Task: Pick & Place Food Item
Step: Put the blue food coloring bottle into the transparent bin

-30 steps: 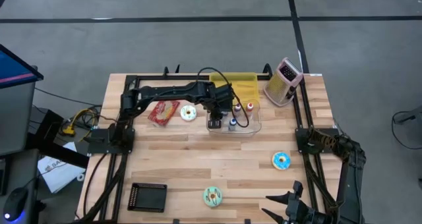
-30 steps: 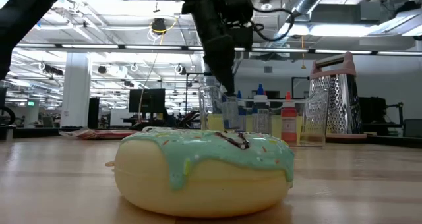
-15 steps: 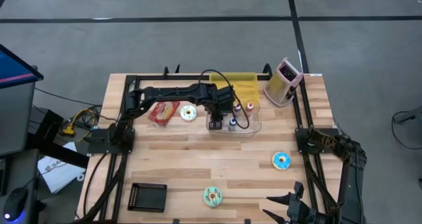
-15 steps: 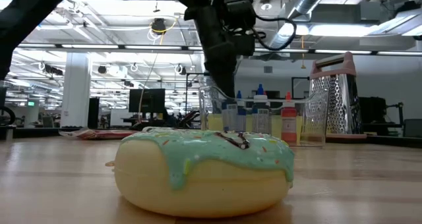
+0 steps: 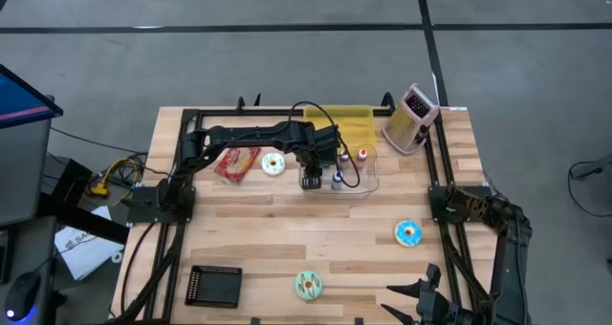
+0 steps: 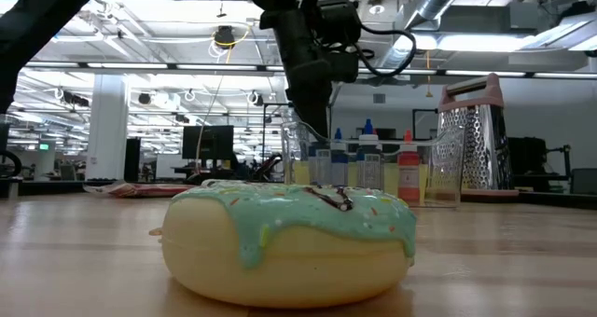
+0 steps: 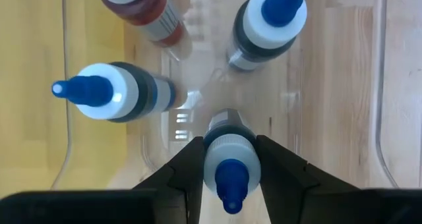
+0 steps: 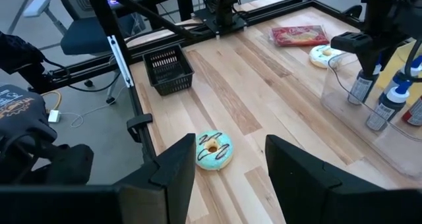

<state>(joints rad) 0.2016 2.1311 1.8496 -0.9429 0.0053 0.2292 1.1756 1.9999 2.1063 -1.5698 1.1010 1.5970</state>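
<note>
Left gripper (image 7: 227, 159): fingers clamp blue-capped squeeze bottle (image 7: 227, 163) inside clear plastic bin (image 5: 368, 182), frame centre. Risk: lifted bottle topples neighbouring bottles. Right gripper (image 8: 224, 161): fingers apart, idle, lower right.

Three donuts (image 5: 273, 164) – four squeeze bottles (image 7: 229, 167) – one grater (image 5: 411, 119), one black basket (image 5: 214, 286), one snack packet (image 5: 237, 162).

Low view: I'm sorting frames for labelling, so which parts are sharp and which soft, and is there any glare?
Low view: the donut fills the foreground, a little soft; ceiling lights flare behind the left arm. Left wrist view: the bottle between the left pincer fingers is crisp; the clear bin shows faint reflections.
</note>
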